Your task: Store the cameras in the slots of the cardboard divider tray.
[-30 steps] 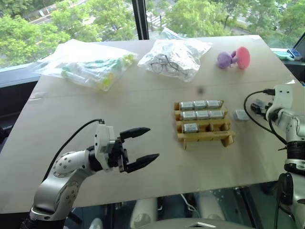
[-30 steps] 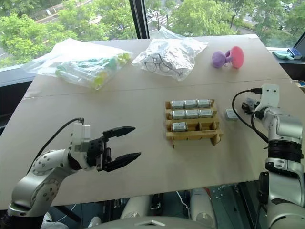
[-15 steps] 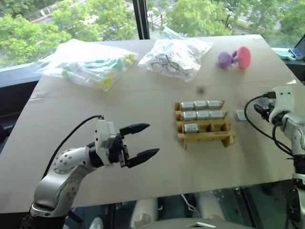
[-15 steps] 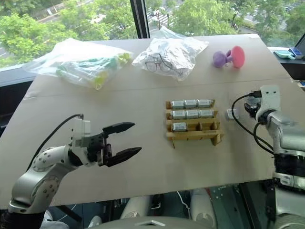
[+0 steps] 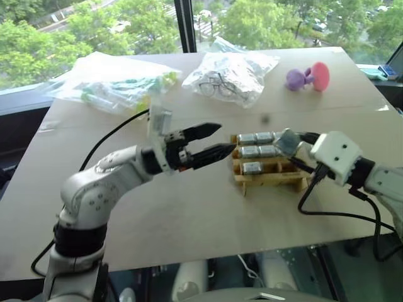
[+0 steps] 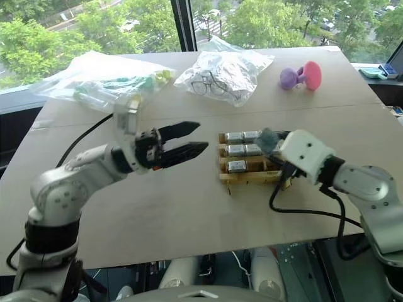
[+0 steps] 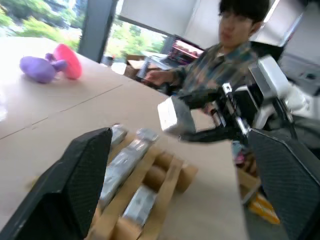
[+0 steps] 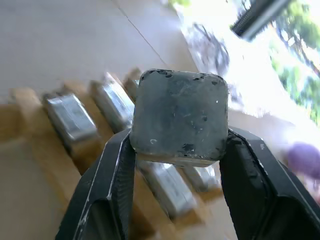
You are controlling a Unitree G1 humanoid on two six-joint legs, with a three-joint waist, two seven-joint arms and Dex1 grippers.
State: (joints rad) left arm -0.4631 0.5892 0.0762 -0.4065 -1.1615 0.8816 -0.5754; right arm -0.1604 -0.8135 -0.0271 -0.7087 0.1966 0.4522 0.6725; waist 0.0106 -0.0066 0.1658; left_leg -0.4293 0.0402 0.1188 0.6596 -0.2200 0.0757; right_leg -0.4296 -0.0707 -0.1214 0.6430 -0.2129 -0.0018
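The cardboard divider tray (image 5: 271,165) sits on the bench (image 5: 189,207), right of centre, with cameras (image 5: 255,138) in its two far rows and one more in the near row's left slot. Above its right end, the right gripper (image 5: 291,146) holds another camera (image 5: 287,143). The left gripper (image 5: 217,139) hangs just left of the tray. Behind lie bagged eyeglasses (image 5: 230,77), with another bag (image 5: 110,85) to the left.
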